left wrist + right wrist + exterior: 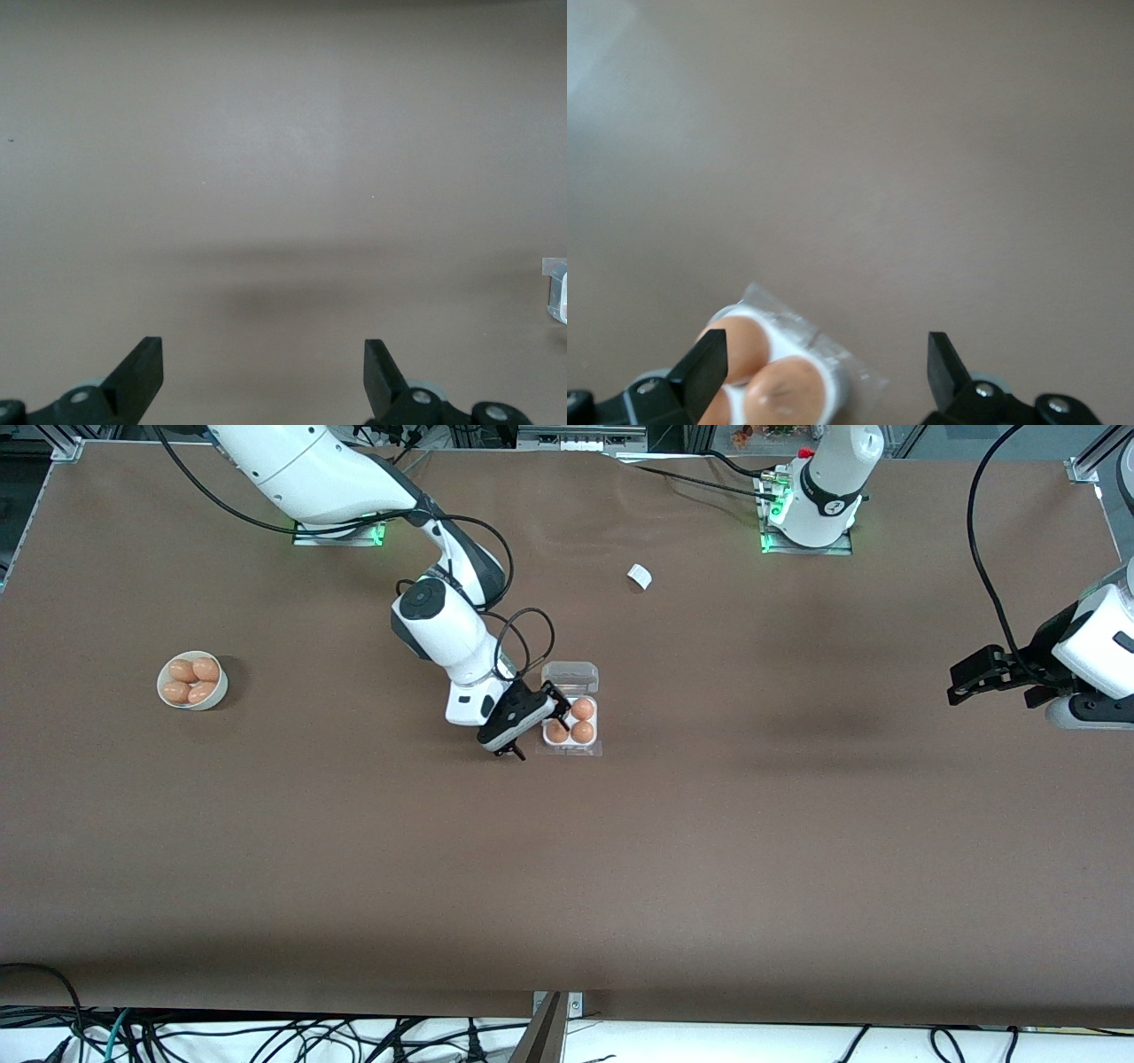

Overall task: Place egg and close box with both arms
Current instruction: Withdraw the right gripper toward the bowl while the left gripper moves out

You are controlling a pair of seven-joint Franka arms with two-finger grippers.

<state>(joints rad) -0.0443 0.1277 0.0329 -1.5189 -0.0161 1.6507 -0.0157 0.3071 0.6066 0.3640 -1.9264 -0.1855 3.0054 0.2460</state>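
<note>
The box (592, 720) is a white four-cell tray in the middle of the table, with its clear lid (571, 676) lying open on the side toward the robots. Three orange-brown eggs (582, 708) show in it; the fourth cell is hidden by my right gripper (536, 724). That gripper hangs open and empty over the tray's edge toward the right arm's end. The right wrist view shows its gripper (826, 354) open, with three eggs (784, 394) and the tray rim (837, 376) by one finger. My left gripper (961, 682) waits open over the left arm's end of the table, and its own view (263, 354) shows it empty.
A round white bowl (215, 691) with several more eggs stands toward the right arm's end. A small white scrap (639, 576) lies near the left arm's base. Black cables loop from the right arm's wrist above the lid.
</note>
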